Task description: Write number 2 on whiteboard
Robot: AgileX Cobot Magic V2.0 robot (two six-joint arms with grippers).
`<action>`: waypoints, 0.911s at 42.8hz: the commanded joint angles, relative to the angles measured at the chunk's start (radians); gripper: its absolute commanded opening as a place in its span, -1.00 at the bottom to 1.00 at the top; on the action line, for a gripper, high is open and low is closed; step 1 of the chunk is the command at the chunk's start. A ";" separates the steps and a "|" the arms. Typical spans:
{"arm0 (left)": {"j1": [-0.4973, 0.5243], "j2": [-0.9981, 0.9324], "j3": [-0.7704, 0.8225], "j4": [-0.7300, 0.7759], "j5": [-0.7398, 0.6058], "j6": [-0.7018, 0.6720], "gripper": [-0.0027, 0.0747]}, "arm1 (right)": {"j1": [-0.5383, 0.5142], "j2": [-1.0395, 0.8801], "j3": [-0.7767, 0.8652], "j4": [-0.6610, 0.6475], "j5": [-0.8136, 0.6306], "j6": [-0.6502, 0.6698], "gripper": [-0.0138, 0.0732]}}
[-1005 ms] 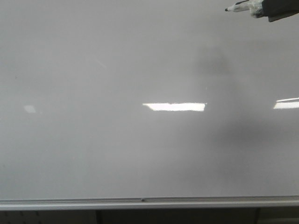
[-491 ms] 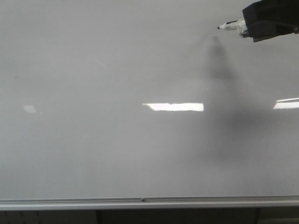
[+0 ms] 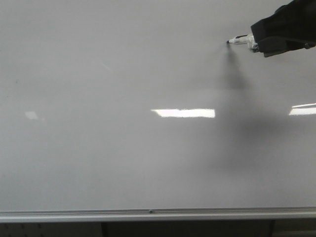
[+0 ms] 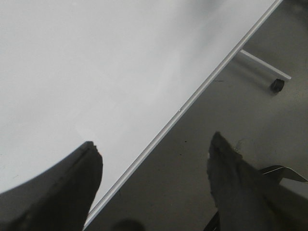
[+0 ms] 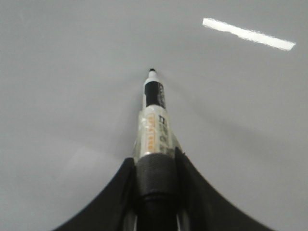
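Note:
The whiteboard [image 3: 123, 163] fills the front view, glossy grey-white, with a silver rail along its lower edge. No number 2 shows on it. At the upper right my right gripper [image 3: 261, 42] is shut on a marker [image 3: 242, 40] whose black tip rests at or just off the board surface. In the right wrist view the marker [image 5: 153, 120] points away from the gripper [image 5: 155, 163] toward the board [image 5: 72, 96]. My left gripper [image 4: 154, 154] is open and holds nothing, hanging over the board's rail [image 4: 192, 98].
Bright rectangular light reflections [image 3: 183, 113] lie across the board's middle and right edge. A dark shadow of the arm falls below the marker. In the left wrist view the floor and a board stand leg with a caster [image 4: 276, 85] show.
My right gripper has come down and left from the top right corner, bringing the marker tip to the board. Its shadow has narrowed toward the tip.

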 commanded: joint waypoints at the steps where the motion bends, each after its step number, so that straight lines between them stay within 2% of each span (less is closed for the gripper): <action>1: 0.003 -0.013 -0.027 -0.028 -0.056 -0.010 0.26 | -0.025 -0.022 -0.039 -0.002 -0.064 -0.012 -0.68; 7: 0.003 -0.013 -0.027 -0.028 -0.056 -0.010 0.26 | -0.076 -0.022 -0.039 -0.002 0.020 -0.012 -0.68; 14: 0.003 -0.013 -0.027 -0.028 -0.056 -0.010 0.26 | -0.069 -0.010 -0.039 -0.002 0.092 -0.012 -0.68; 24: 0.003 -0.013 -0.027 -0.028 -0.056 -0.010 0.26 | -0.018 0.015 -0.039 -0.002 0.074 -0.011 -0.68; 39: 0.003 -0.013 -0.027 -0.028 -0.058 -0.010 0.26 | -0.033 0.015 -0.039 -0.002 0.081 -0.012 -0.68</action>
